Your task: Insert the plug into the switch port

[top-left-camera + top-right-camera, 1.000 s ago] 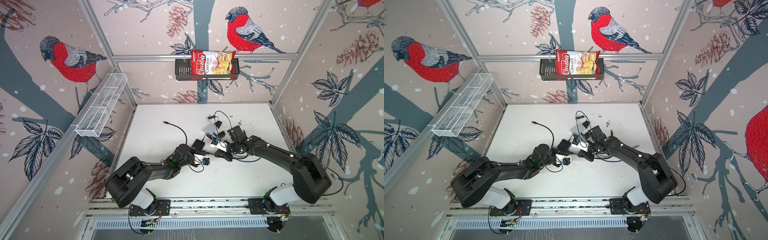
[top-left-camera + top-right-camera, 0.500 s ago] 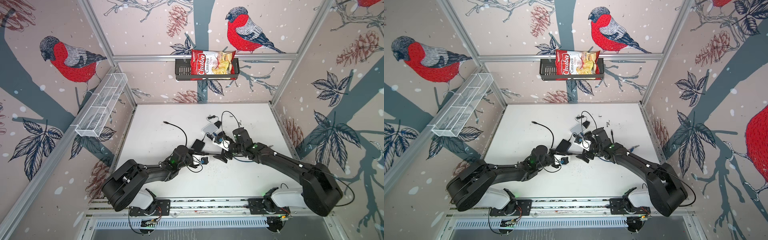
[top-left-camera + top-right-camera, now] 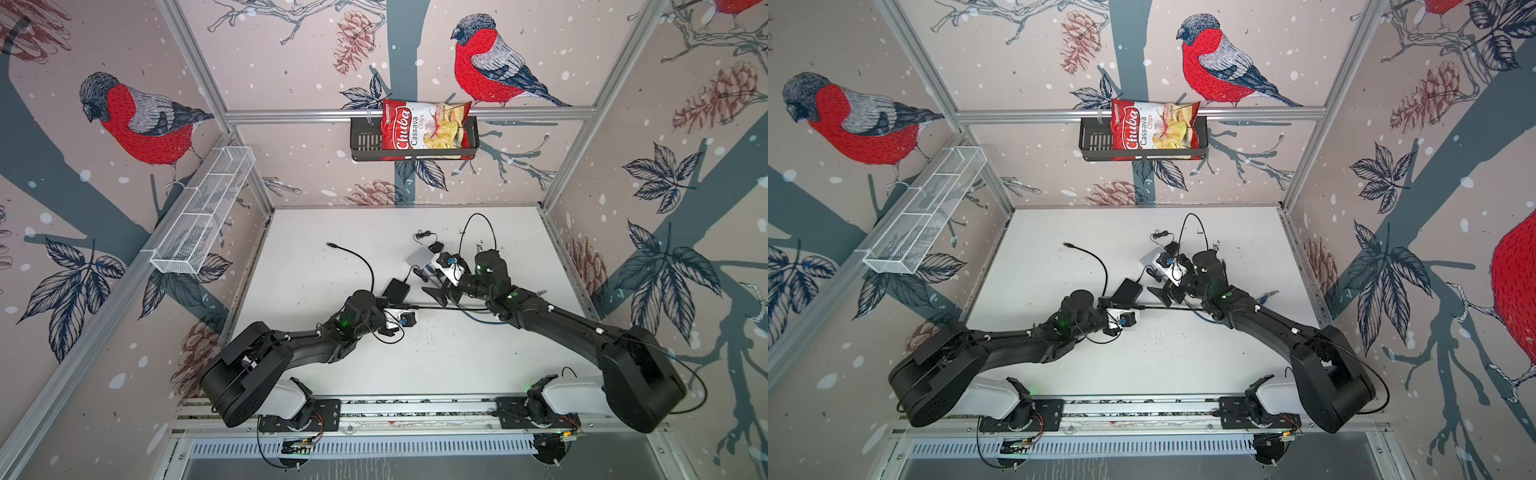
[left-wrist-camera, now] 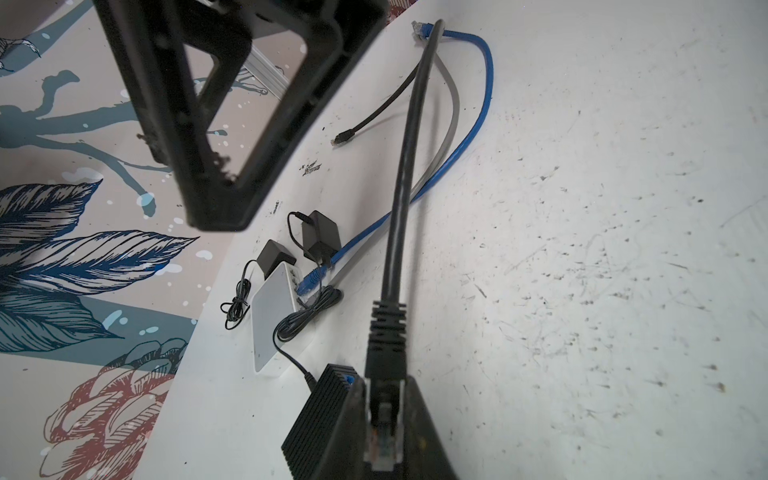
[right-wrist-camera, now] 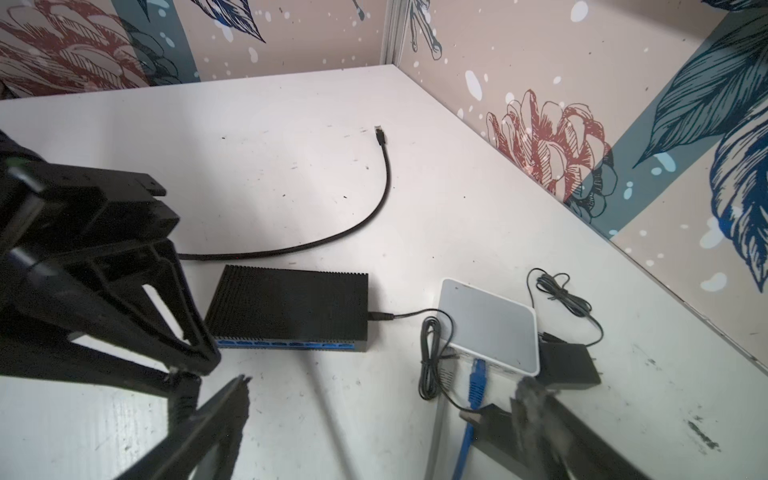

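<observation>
The black switch [image 3: 397, 289] with a row of blue ports [image 5: 286, 344] lies flat mid-table. My left gripper [image 4: 384, 419] is shut on the clear plug [image 4: 384, 442] of a black cable [image 4: 409, 137], right beside the switch's [image 4: 320, 415] port end. In both top views the left gripper [image 3: 411, 307] [image 3: 1140, 308] sits just in front of the switch [image 3: 1128, 289]. The right gripper [image 5: 384, 384] [image 3: 442, 282] stands open to the right of the switch; the black cable passes outside its fingers.
A white box [image 3: 419, 257] [image 5: 490, 328] with a blue cable [image 5: 476, 382] plugged in sits behind the right gripper, with a black adapter [image 5: 567, 365] and coiled thin wires. Another black cable end [image 3: 330, 245] lies far left. A grey cable [image 4: 451, 112] lies on the table.
The right gripper has opened, letting go of the black cable, and drawn back toward the white box. The left gripper keeps its hold on the plug.
</observation>
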Motion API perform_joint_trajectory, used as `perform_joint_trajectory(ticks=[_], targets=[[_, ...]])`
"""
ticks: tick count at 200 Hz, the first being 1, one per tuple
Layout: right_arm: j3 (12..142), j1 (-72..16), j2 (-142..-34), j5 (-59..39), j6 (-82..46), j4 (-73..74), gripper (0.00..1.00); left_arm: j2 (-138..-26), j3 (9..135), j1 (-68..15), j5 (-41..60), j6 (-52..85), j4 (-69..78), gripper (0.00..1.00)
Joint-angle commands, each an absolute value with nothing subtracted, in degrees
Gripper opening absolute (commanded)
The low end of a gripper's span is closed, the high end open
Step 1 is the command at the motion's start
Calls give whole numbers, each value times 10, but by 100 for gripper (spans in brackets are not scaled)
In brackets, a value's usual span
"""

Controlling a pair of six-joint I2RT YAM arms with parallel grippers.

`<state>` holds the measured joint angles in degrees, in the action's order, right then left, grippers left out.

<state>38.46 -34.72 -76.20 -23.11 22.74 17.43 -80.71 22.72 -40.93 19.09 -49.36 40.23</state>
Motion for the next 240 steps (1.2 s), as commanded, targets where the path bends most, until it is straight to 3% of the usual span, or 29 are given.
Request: perform_joint_trajectory(ticks=[1,46,89,151,193,240], targets=[[350,-365,-748,-195,258,276,99,-806,239,-406,213,-481,381,11],[269,-372,-720,-187,352,381,98,-809,245,-403,225,-481,368,10],[220,-387,-687,-255,518,382,75,-806,256,-402,235,-484,341,9],[243,-406,-703,-313,538,303,59,-799,260,-402,236,-494,330,9],[242,-424,-734,-320,521,320,55,-791,258,-402,242,-493,335,9],[238,-434,-760,-306,504,366,42,-786,256,-402,252,-494,335,8]])
